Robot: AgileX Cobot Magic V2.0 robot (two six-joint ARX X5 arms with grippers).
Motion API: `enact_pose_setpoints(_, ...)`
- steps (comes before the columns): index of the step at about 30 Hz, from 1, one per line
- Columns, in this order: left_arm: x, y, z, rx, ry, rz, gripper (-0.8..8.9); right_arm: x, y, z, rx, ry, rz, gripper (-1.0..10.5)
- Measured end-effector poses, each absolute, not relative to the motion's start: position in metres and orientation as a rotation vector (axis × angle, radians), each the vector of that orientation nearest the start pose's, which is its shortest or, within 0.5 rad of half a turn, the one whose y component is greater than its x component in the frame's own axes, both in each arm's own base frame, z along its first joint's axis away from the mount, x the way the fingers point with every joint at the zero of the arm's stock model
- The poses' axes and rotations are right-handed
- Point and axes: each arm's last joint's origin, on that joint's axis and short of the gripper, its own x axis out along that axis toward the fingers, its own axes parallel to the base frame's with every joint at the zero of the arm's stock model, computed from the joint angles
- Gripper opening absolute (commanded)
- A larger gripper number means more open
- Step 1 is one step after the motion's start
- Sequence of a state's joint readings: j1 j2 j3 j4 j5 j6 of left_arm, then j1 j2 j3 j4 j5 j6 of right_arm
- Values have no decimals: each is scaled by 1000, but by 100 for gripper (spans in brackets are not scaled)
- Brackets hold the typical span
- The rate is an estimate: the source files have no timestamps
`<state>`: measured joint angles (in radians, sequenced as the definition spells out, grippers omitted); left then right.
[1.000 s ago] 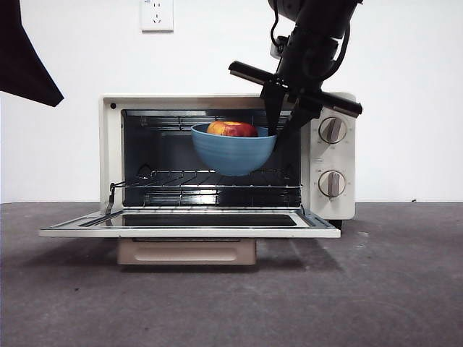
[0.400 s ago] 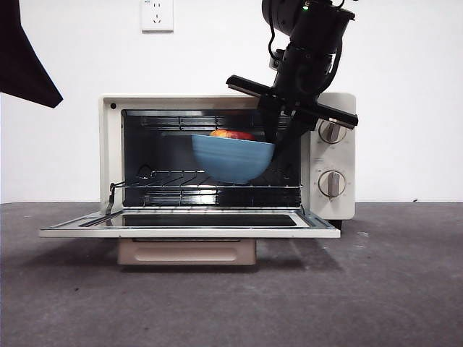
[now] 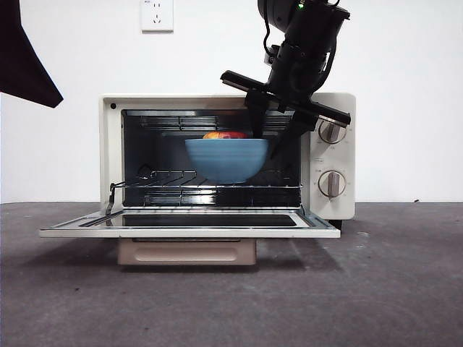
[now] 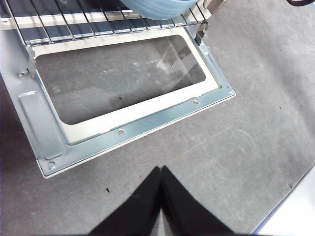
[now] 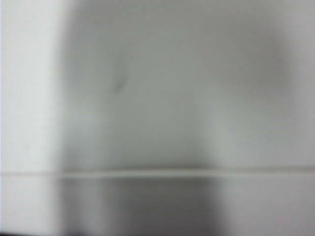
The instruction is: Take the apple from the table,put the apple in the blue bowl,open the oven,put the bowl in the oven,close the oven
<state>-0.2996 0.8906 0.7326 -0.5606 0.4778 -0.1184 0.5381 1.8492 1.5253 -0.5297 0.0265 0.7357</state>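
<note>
Front: oven (image 3: 329, 155) door (image 3: 189, 223) down flat. Right gripper (image 3: 269, 141) reaches in from above, jaws opening at the right rim of the blue bowl (image 3: 226, 159), which sits level on the wire rack (image 3: 206, 181); apple (image 3: 224, 135) peeks over the rim.
Left wrist: left gripper (image 4: 161, 169) closed, empty, above the table (image 4: 256, 113) just off the door; bowl bottom on the rack.
Right wrist: blurred pale surface only.

I am finding no readable text: the oven (image 3: 228, 155) front is showing no legible brand, the marks around its two knobs (image 3: 332, 157) are too small, and I am reading nothing in either wrist view.
</note>
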Motion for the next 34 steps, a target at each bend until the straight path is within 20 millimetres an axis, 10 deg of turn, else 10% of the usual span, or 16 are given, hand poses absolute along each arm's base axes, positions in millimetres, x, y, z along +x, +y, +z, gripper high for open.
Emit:
enact_pose_setpoints(17,165,-64,269,-173,766,-697,7,314,191,317,355,903,229,127)
enact_pose_setpoints(34,214,-20,241,-299,779,-426,6,181,153,403,-108,761,469,127)
